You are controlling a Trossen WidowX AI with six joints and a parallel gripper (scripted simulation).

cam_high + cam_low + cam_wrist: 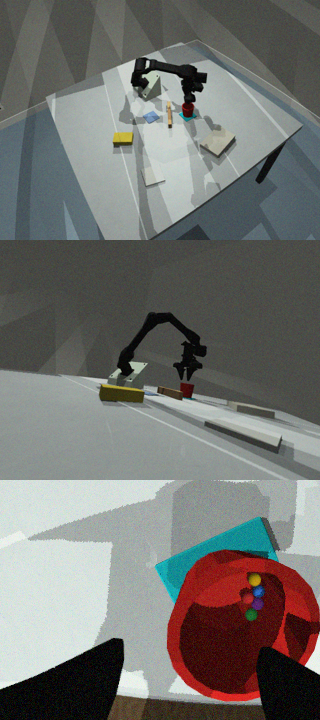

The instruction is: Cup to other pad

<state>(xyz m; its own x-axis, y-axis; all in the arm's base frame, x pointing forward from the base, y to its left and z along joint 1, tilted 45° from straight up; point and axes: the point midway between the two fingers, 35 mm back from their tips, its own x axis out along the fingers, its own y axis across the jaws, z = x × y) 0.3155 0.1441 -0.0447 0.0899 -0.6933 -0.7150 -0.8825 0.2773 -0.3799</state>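
Observation:
The red cup (187, 110) (186, 390) (175, 630) stands upright on the teal pad (186, 119) (190, 398) (220, 542). Several coloured marbles (254, 597) lie inside it. The blue pad (151, 117) (150, 393) carries nothing. My gripper (184, 380) (192, 654) is open and empty, its fingertips just above the cup's rim in the exterior view. In the top view the wrist hides the fingers.
A low wooden bar (169, 115) (169, 392) stands between the two pads. A yellow block (123, 138) (121, 393), a thick beige slab (218, 140) (254, 410) and a thin pale slab (153, 176) (244, 433) lie farther out. A pale green angled block (155, 86) (138, 369) is by the arm's base.

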